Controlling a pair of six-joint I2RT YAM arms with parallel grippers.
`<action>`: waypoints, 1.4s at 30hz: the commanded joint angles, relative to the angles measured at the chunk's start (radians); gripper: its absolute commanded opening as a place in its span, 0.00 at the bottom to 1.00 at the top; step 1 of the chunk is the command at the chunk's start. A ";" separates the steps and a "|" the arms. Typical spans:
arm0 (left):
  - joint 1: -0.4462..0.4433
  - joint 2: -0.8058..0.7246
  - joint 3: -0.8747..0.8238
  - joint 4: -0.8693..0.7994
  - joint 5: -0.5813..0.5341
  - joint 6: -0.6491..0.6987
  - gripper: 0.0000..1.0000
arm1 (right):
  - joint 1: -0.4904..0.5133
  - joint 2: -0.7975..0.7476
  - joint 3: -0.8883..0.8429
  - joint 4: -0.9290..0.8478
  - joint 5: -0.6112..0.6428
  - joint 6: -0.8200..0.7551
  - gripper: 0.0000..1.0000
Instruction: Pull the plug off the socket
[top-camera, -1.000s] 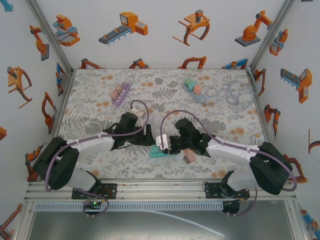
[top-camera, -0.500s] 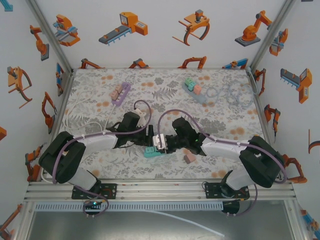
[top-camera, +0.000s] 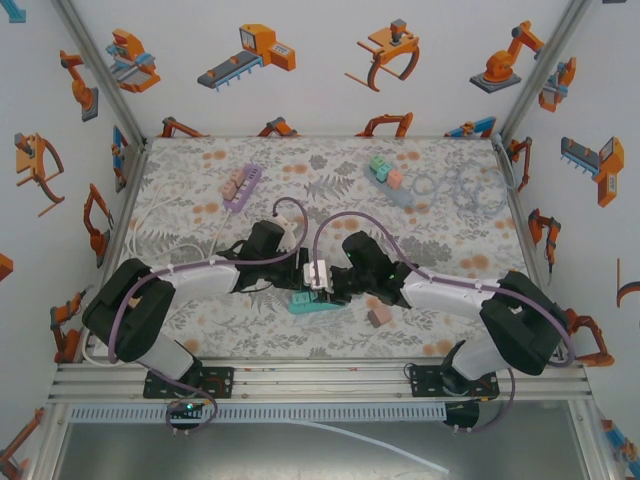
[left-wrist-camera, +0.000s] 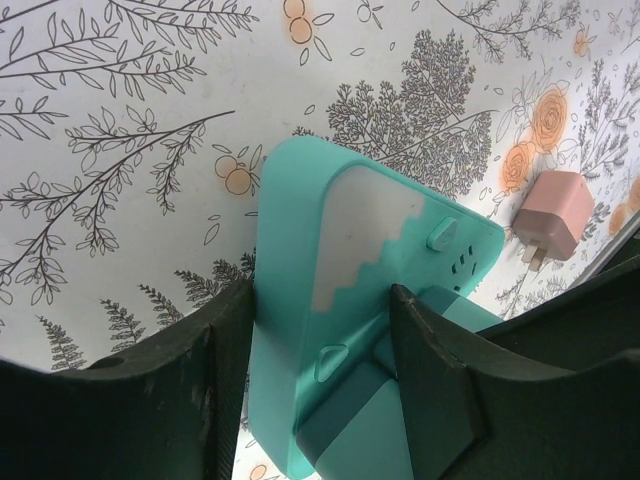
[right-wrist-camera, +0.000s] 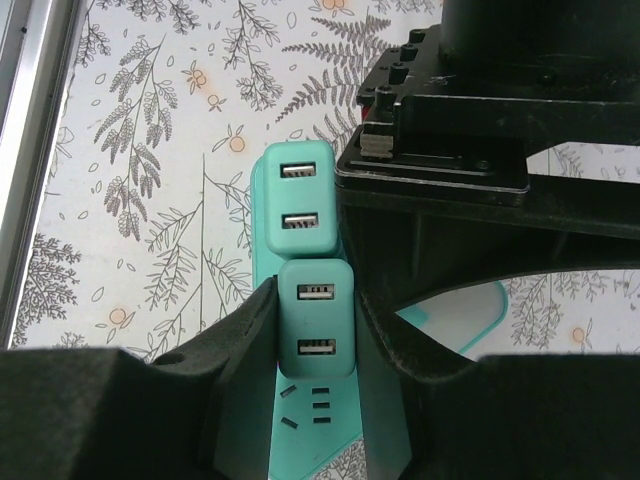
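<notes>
Your right gripper (right-wrist-camera: 315, 335) has its jaws drawn in tight on the teal USB plug (right-wrist-camera: 316, 318), one finger on each long flank, with its two ports facing the wrist camera. That plug sits in the teal socket strip (left-wrist-camera: 350, 230), on the half nearer your right wrist. A second teal USB plug (right-wrist-camera: 300, 185) sits in the strip just beyond it. Your left gripper (left-wrist-camera: 320, 300) straddles the strip at a middling width. One finger lies against its edge, but you cannot tell whether the jaws actually pinch it. Expect the plug to be a light, rigid, smooth plastic block that slips if squeezed near its top, so keep your hold low on the flat sides. The strip looks just as light and will likely lift with the plug unless the left side pins it, so pull straight along the prongs and do not rock. A pink plug (left-wrist-camera: 550, 212) lies loose on the floral mat (left-wrist-camera: 120, 120) near the strip, clear of both grippers.
</notes>
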 joint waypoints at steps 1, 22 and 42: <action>-0.001 0.068 -0.042 -0.201 -0.223 0.048 0.49 | 0.004 -0.035 0.063 0.025 -0.028 0.026 0.00; -0.001 0.036 -0.002 -0.277 -0.323 0.099 0.48 | 0.024 -0.055 0.077 -0.005 0.002 0.161 0.00; -0.002 0.098 0.002 -0.131 -0.037 0.098 0.60 | -0.056 0.050 0.065 0.124 -0.130 0.165 0.00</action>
